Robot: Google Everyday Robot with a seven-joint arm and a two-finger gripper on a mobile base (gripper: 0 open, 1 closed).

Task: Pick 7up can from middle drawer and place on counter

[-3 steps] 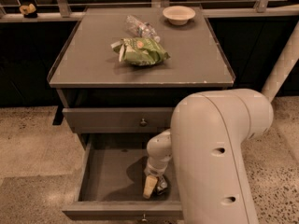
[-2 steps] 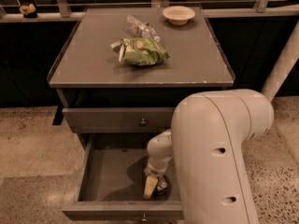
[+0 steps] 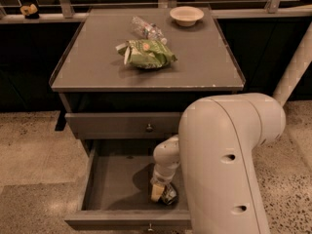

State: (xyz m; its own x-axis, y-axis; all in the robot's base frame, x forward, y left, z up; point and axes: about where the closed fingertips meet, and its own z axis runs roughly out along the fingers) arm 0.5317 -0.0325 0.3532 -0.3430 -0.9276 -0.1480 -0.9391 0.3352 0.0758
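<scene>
The middle drawer (image 3: 114, 184) stands pulled open below the counter (image 3: 97, 67). My gripper (image 3: 159, 191) reaches down into the drawer near its right front. It sits right at a small dark can-like object (image 3: 169, 195) on the drawer floor, most likely the 7up can, mostly hidden by the gripper. My large white arm (image 3: 229, 160) fills the lower right and covers the drawer's right side.
On the counter lie a green chip bag (image 3: 146, 53), a clear plastic bottle (image 3: 146, 29) behind it and a pale bowl (image 3: 186, 15) at the back right. The upper drawer front (image 3: 122, 125) is closed. A white post (image 3: 297, 67) stands at right.
</scene>
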